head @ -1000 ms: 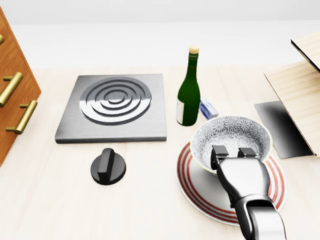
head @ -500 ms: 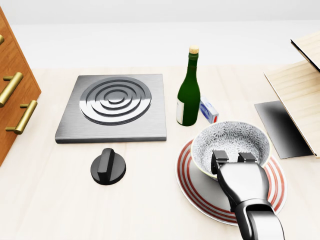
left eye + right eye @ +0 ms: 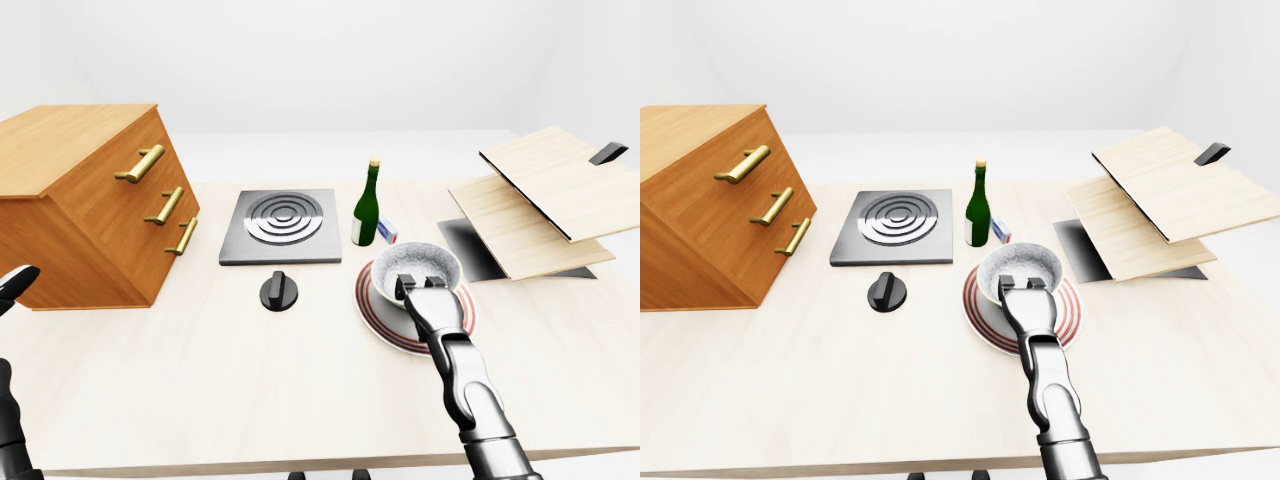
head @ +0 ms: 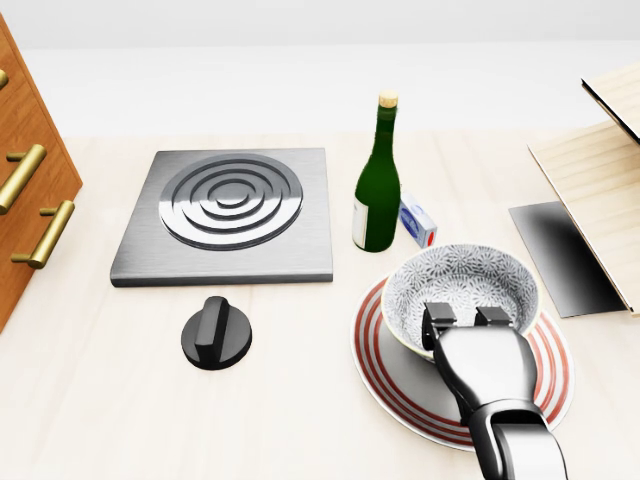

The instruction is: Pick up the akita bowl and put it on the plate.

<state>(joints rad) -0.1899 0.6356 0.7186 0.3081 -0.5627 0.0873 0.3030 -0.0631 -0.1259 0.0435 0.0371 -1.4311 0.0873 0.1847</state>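
Note:
The akita bowl (image 4: 460, 275), white with a fine dark pattern inside, sits on the red-striped plate (image 4: 385, 375) at the lower right of the head view. My right gripper (image 4: 467, 316) reaches in from the bottom. Its fingers hook over the bowl's near rim and are shut on it. The hand and forearm hide the near side of the bowl and part of the plate. Of my left gripper (image 3: 18, 283) only a dark tip shows at the left edge of the left-eye view, far from the bowl.
A green bottle (image 4: 377, 190) and a small blue-white box (image 4: 417, 222) stand just above the plate. A grey hob plate (image 4: 230, 215) and black knob (image 4: 216, 333) lie to the left. A wooden drawer cabinet (image 3: 90, 200) stands far left, stacked wooden boards (image 3: 540, 200) on the right.
The bowl has sunk slightly and settled lower on the plate, with my right hand still on its rim. Nothing else has moved.

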